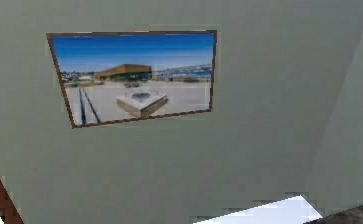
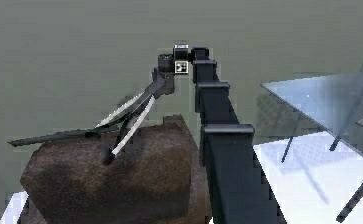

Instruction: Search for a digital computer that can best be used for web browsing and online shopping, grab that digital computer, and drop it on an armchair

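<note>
Nearest to the camera, the dark square arm [image 2: 227, 150] rises from the bottom edge. At its far end the gripper [image 2: 102, 142] reaches to the left with two thin fingers [image 2: 129, 125]. A thin dark slab [image 2: 49, 138] lies at the fingertips and stretches further left; it is perhaps the digital computer, but I cannot be sure. Just under it sits a brown lumpy mass [image 2: 109, 185], so I cannot tell if the gripper is grasping anything. On the right stands a glass table [image 2: 319, 95]. In the forward view, a framed picture [image 1: 134, 77] hangs on a grey-green wall [image 1: 279, 120]
</note>
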Motion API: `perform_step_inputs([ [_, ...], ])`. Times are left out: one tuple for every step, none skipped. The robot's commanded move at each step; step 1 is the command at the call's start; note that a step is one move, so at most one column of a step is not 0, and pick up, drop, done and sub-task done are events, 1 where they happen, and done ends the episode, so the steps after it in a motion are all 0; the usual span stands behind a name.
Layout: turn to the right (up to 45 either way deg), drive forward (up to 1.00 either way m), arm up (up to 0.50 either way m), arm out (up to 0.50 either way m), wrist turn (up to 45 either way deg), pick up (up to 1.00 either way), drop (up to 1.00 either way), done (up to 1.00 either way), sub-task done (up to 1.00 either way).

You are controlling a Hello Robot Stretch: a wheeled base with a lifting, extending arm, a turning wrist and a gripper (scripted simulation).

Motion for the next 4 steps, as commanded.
perform_step_inputs([
  [0.0,0.0,0.0,-0.38,0.0,0.0,0.0,0.0,0.0],
  [-24.0,0.0,0.0,0.0,0.0,0.0,0.0,0.0,0.0],
  [0.0,0.0,0.0,0.34,0.0,0.0,0.0,0.0,0.0],
  [0.0,0.0,0.0,0.0,45.0,0.0,0.0,0.0,0.0],
])
